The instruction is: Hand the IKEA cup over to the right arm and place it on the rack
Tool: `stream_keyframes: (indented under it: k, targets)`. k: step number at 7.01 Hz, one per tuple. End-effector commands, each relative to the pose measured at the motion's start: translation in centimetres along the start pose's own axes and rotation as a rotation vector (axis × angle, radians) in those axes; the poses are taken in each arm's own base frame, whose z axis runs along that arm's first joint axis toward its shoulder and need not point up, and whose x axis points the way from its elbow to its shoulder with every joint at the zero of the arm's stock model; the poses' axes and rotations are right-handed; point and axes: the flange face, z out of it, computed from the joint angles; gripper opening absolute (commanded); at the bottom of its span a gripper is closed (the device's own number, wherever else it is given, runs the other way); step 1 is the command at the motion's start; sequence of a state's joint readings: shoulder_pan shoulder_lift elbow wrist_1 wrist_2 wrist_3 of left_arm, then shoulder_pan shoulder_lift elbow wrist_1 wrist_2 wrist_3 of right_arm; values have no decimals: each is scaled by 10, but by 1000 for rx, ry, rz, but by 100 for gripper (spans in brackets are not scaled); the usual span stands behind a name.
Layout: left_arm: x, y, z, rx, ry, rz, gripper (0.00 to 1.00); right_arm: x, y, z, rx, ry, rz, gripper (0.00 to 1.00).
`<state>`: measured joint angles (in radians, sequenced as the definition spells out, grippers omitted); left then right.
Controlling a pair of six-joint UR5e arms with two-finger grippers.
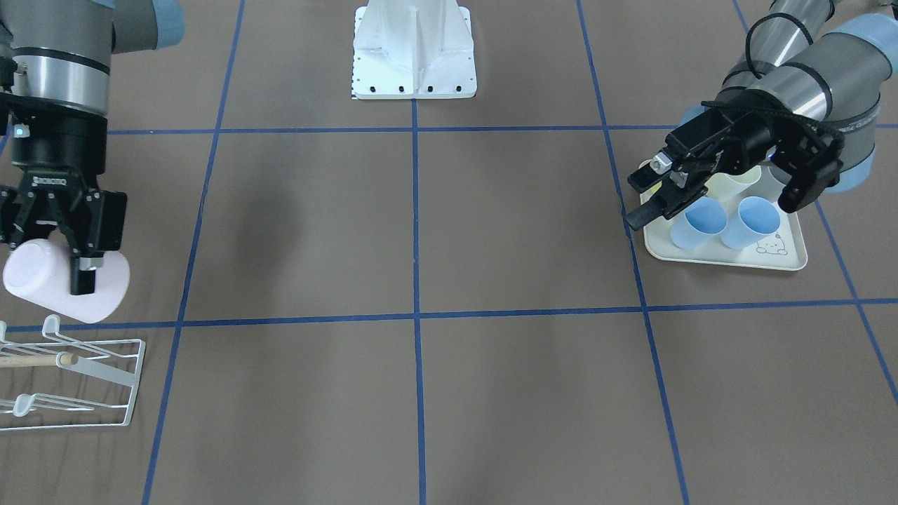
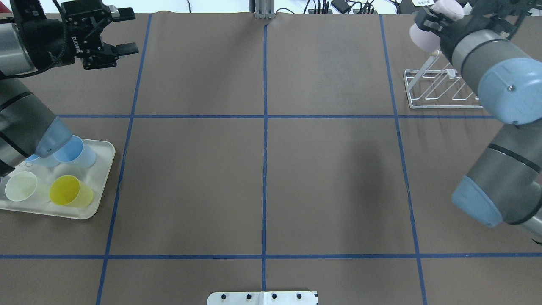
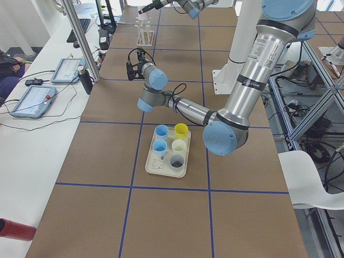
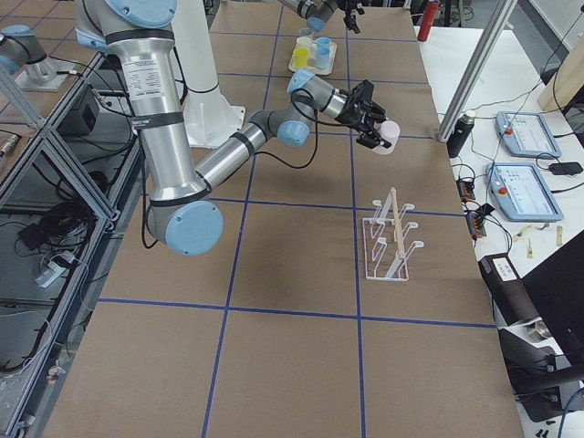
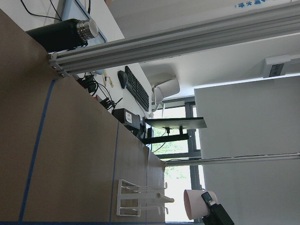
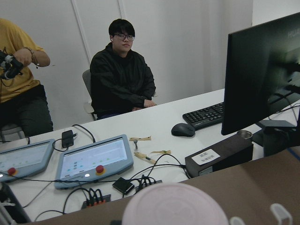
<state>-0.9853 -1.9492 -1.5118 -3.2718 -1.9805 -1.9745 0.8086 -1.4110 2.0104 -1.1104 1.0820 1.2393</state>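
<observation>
My right gripper (image 1: 49, 259) is shut on the pale pink IKEA cup (image 1: 105, 287), which lies tilted on its side in the air just beyond the rack. The cup's round end (image 6: 171, 206) fills the bottom of the right wrist view. The white wire rack (image 1: 77, 379) with its wooden dowel stands on the table under and in front of the cup, and the overhead view shows the rack (image 2: 440, 91) at the far right. My left gripper (image 1: 715, 210) is open and holds nothing, hovering off to the side of the cream tray (image 1: 722, 258).
The tray (image 2: 101, 190) on my left side carries two blue cups (image 1: 758, 217), a yellow cup (image 2: 70, 191) and a pale cup (image 2: 21, 186). The white robot base (image 1: 414, 56) stands at the table's middle edge. One person sits and another stands at a desk beyond the table.
</observation>
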Motion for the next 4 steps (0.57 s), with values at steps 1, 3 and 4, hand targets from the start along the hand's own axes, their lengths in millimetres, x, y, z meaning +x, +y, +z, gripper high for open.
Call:
stream_keyframes:
  k: [1,3,4]
  targets:
    - [-5,1,-7,1,-12,10,100,89,23,-5,26,62,-149,0]
    - [-6,2,-9,5,-12,8,100,180,40,19,81,34,-291,0]
    - [-7,2,-9,5,-13,7,100,211,51,38,92,38,-293,0]
